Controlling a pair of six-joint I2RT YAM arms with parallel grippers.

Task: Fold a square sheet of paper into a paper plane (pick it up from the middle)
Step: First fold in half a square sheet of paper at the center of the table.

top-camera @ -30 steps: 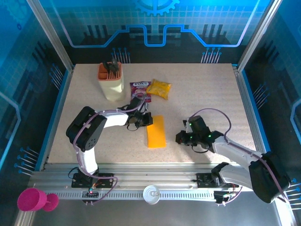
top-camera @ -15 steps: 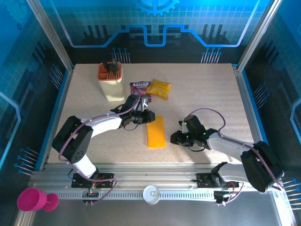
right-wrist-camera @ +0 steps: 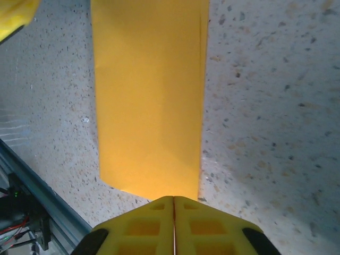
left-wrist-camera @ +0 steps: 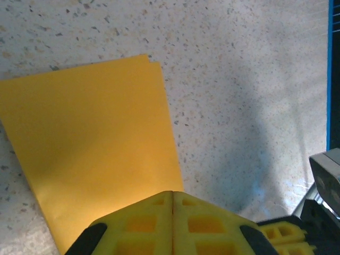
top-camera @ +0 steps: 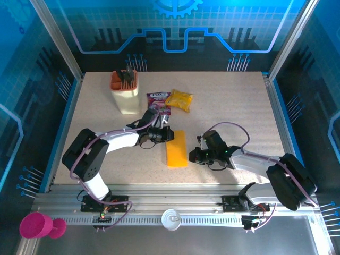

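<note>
Currently at an early fold, by my reading: the square sheet of paper (top-camera: 176, 149) lies flat as a narrow oblong at mid-table, between the two arms; a doubled edge shows in both wrist views; no dart shape yet. Left gripper (top-camera: 169, 133) sits at the sheet's far left corner, jaws fully together, nothing visibly pinched; right gripper (top-camera: 192, 155) just beside its near right edge, likewise closed and empty. Next move probably calls for firming the crease, or reopening to lift a corner without dragging the sheet. Containers: cream holder (top-camera: 126, 94), far left, holds dark items (top-camera: 126, 77); kind unclear.
</note>
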